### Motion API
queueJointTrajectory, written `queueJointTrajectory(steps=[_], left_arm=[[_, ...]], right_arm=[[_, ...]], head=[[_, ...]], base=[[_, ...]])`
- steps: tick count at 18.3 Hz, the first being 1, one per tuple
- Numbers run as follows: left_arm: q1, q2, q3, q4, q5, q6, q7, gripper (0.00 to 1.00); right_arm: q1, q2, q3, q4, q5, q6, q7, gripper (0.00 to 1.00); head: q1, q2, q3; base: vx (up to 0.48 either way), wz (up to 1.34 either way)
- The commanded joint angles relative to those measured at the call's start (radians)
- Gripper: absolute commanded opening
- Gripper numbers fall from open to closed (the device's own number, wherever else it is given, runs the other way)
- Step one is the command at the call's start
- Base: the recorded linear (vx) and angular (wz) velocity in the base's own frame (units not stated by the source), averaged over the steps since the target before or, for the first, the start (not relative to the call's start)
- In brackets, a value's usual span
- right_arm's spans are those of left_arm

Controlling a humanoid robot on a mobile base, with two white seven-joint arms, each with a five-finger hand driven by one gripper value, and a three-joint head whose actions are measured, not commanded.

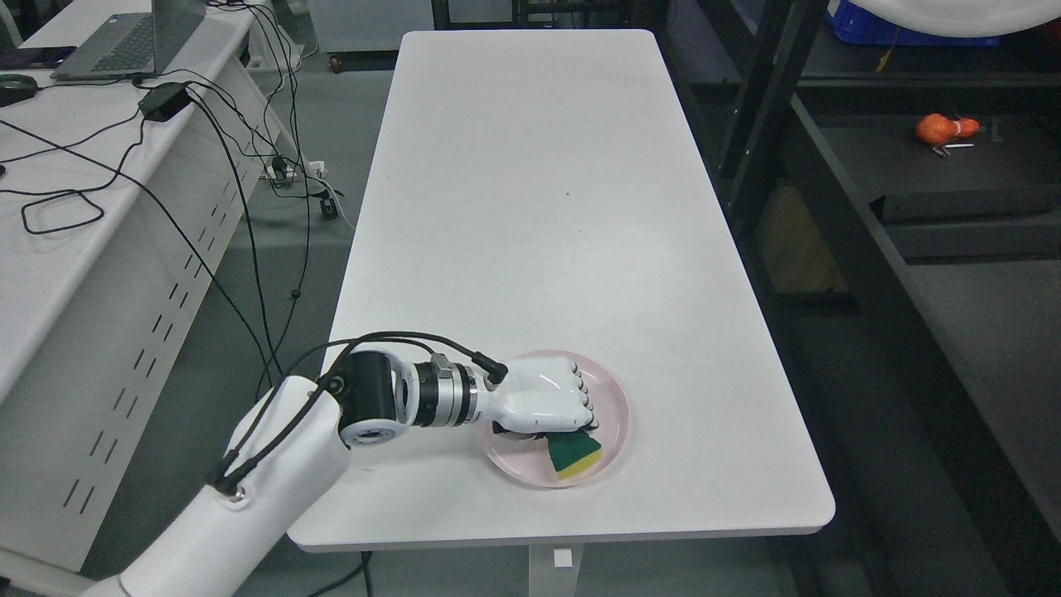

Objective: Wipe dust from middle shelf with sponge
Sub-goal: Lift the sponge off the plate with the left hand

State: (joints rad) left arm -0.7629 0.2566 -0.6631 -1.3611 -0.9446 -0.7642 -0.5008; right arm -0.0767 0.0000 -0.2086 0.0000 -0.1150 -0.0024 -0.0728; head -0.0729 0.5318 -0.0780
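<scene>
Left arm (273,464) is nearest the lens, coming in from the lower left and reaching across the near end of the white table (514,207). Left hand (543,398) sits palm-down over the pink plate (612,390), knuckles up, fingers curled under. Sponge (572,454) is directly below the fingers: green face with a yellow edge, and only its near corner pokes out from beneath the palm toward the camera. Fingers look closed around its top part, so I'd call it gripped, though the actual contact is hidden under the hand. Can't tell if the sponge is lifted or resting on the plate.

Key geometry: the sponge's visible part runs from the fingers toward the near table edge, roughly crossways to the forearm. The true long axis is hidden by the palm. The dark shelf rack (837,207) lies to the right of the fingers and further away, well apart from the hand, with the table's right edge between them. Only the left arm is in frame, so it is the nearer one by default. Which tier counts as the middle shelf can't be fixed from this view.

Judgement: next move is to lift clear of the plate rim, then swing right.

Counts: one sponge, one plate, one table in play, one robot hand visible, one orange object (947,128) on a shelf.
</scene>
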Motion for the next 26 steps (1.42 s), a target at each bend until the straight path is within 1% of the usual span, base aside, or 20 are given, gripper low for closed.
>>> queueJointTrajectory(steps=[1,4,8,11,15,18,26], left_arm=[[0.004,0.007,0.109,0.001,0.26,-0.012,0.005,0.0],[0.011,0.026,0.171,-0.062,0.364,-0.012,0.01,0.0],[0.051,0.069,0.204,-0.199,0.437,-0.021,0.007,0.0],[0.062,0.085,0.233,-0.243,0.493,-0.021,0.005,0.0],[0.054,0.081,0.24,-0.26,0.536,-0.021,0.011,0.0],[0.036,0.07,0.24,-0.268,0.54,-0.021,0.011,0.0],[0.001,0.015,0.235,-0.265,0.543,-0.021,0.011,0.0]], right_arm=[[0.0,-0.017,0.0,-0.017,0.0,0.073,0.001,1.0],[0.0,-0.017,0.0,-0.017,0.0,0.073,0.001,1.0],[0.0,-0.017,0.0,-0.017,0.0,0.073,0.001,1.0],[0.0,-0.017,0.0,-0.017,0.0,0.073,0.001,1.0],[0.0,-0.017,0.0,-0.017,0.0,0.073,0.001,1.0],[0.0,-0.017,0.0,-0.017,0.0,0.073,0.001,1.0],[0.0,-0.017,0.0,-0.017,0.0,0.073,0.001,1.0]], head=[[0.0,0.0,0.0],[0.0,0.0,0.0],[0.0,0.0,0.0],[0.0,0.0,0.0],[0.0,0.0,0.0],[0.0,0.0,0.0],[0.0,0.0,0.0]], base=[[0.0,0.0],[0.0,0.0],[0.0,0.0],[0.0,0.0],[0.0,0.0],[-0.007,0.0],[-0.073,-0.03]])
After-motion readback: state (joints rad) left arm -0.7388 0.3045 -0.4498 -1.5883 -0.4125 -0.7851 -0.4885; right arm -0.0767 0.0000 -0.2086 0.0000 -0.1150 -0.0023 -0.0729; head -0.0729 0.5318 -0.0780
